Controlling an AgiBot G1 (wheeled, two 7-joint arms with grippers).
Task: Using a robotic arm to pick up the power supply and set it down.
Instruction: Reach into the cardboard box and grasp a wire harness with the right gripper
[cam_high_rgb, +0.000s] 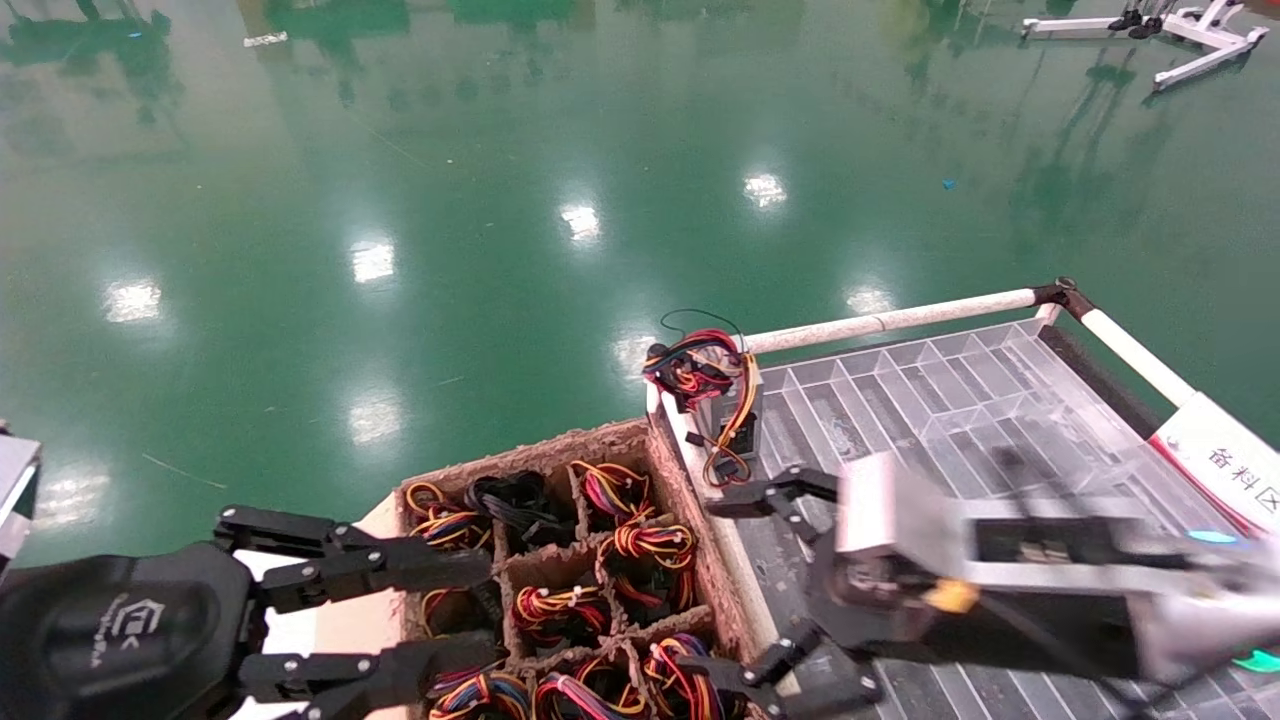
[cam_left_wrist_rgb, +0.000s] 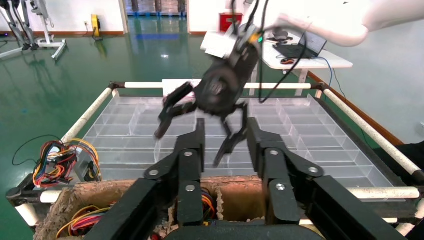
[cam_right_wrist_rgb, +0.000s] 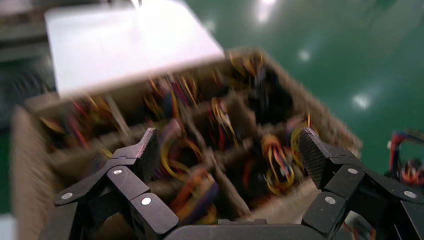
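The power supply (cam_high_rgb: 728, 415), a small grey box topped by a coil of red, yellow and black wires, stands on the far-left corner of the clear tray (cam_high_rgb: 950, 400). It also shows in the left wrist view (cam_left_wrist_rgb: 75, 167), and its wires show in the right wrist view (cam_right_wrist_rgb: 407, 167). My right gripper (cam_high_rgb: 705, 588), on the arm with the silver wrist block, hangs open over the crate's right edge, short of the power supply and apart from it. Nothing sits between its pads (cam_right_wrist_rgb: 229, 150). My left gripper (cam_high_rgb: 490, 610) is open over the crate's left side (cam_left_wrist_rgb: 226, 130).
A brown pulp crate (cam_high_rgb: 625, 438) with several compartments of coiled wire bundles sits left of the tray. A white pipe rail (cam_high_rgb: 890, 320) frames the tray. A white sign (cam_high_rgb: 1220, 460) lies at the tray's right edge. Green floor lies beyond.
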